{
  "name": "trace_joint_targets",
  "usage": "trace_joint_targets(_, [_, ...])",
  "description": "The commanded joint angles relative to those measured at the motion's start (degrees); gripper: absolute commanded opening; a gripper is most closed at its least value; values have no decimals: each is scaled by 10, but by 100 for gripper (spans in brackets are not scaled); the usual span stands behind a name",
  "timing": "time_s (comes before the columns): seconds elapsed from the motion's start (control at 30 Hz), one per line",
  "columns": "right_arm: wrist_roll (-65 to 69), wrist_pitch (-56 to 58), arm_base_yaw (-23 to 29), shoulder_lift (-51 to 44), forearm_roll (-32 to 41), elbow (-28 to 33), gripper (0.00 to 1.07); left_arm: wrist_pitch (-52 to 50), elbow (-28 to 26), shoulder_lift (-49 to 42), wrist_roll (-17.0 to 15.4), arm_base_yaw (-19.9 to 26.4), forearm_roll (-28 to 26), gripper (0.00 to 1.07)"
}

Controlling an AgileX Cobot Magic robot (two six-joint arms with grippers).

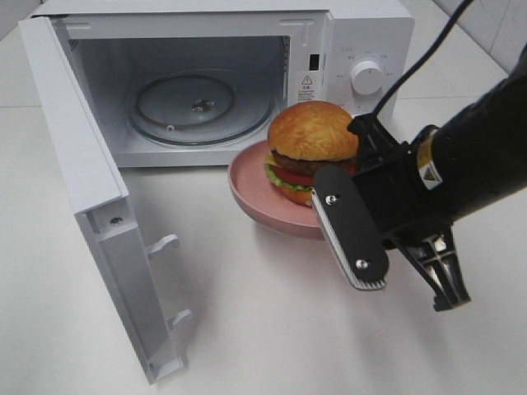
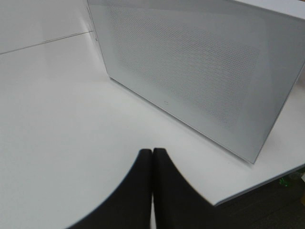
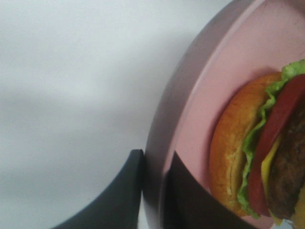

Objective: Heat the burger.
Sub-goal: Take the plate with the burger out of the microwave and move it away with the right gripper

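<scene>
The right gripper (image 3: 153,191) has its jaws clamped on the pink plate's (image 1: 247,191) rim. The burger (image 1: 311,151) sits on it before the open microwave (image 1: 362,41). The left gripper's (image 2: 152,164) jaws are together.

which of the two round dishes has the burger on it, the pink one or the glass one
The pink plate, outside the microwave with the burger on it; the glass turntable inside is bare.

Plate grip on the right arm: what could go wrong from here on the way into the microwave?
1. The right gripper pinches only the rim of the plate, so the plate may tilt or slip.
2. The burger sits loose and tall; a tilt could slide it off.
3. The microwave opening has a raised front lip; a low plate may catch on it.
</scene>
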Motion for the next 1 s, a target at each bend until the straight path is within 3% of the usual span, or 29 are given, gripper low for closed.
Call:
trace_joint_targets(0.03, [53, 0, -3, -54, -10, 34, 0, -7, 1, -11, -4, 1, -1, 0])
trace_joint_targets(0.4, [179, 47, -3, -120, -42, 95, 0, -7, 1, -11, -4, 1, -1, 0])
trace_joint_targets(0.63, [412, 68, -3, -123, -174, 146, 0, -7, 1, -11, -4, 1, -1, 0])
trace_joint_targets(1.0, [573, 88, -13, -78, -257, 166, 0, -7, 1, -11, -4, 1, -1, 0])
